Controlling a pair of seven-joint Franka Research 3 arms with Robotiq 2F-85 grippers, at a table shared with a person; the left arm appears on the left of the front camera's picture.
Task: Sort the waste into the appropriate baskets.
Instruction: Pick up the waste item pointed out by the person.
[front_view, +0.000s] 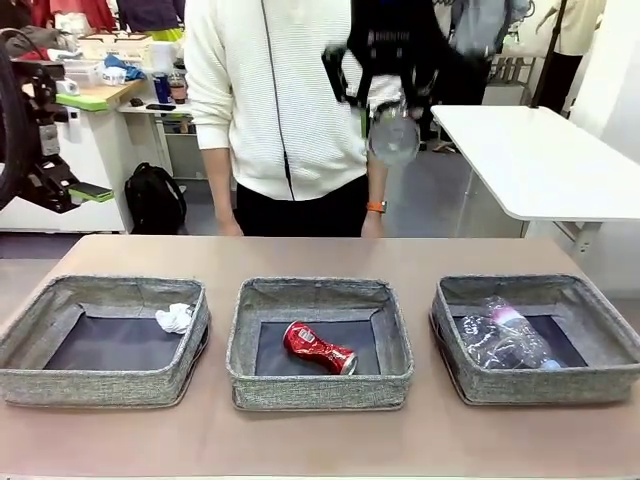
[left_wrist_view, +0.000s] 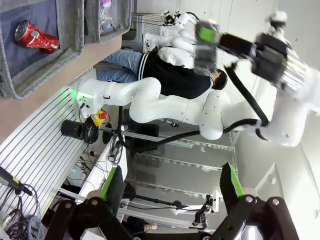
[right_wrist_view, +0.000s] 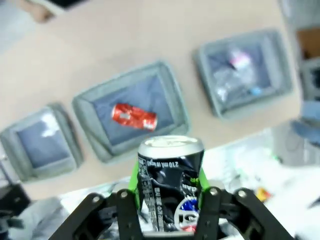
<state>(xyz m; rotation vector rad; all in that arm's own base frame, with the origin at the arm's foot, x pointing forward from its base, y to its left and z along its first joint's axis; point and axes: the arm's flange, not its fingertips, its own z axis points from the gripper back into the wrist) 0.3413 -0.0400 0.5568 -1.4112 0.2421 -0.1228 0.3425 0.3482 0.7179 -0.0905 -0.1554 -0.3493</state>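
One dark can (right_wrist_view: 170, 182) clamped in right gripper (right_wrist_view: 167, 192), high above middle basket (front_view: 320, 385) holding red can (front_view: 319, 347); drop lies straight below. Left gripper (left_wrist_view: 170, 187) wide open, empty.

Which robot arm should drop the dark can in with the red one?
The right arm, I think. Its fingers already grip the dark can, high above the middle basket holding the red can. The left gripper is open, holding nothing.

A workroom seen beyond a tan table (front_view: 320, 440).
A white table (front_view: 540, 160) stands at upper right. At upper left, a cluttered white desk (front_view: 95, 140) with a black backpack (front_view: 155, 198) beside it on grey floor (front_view: 430, 200).
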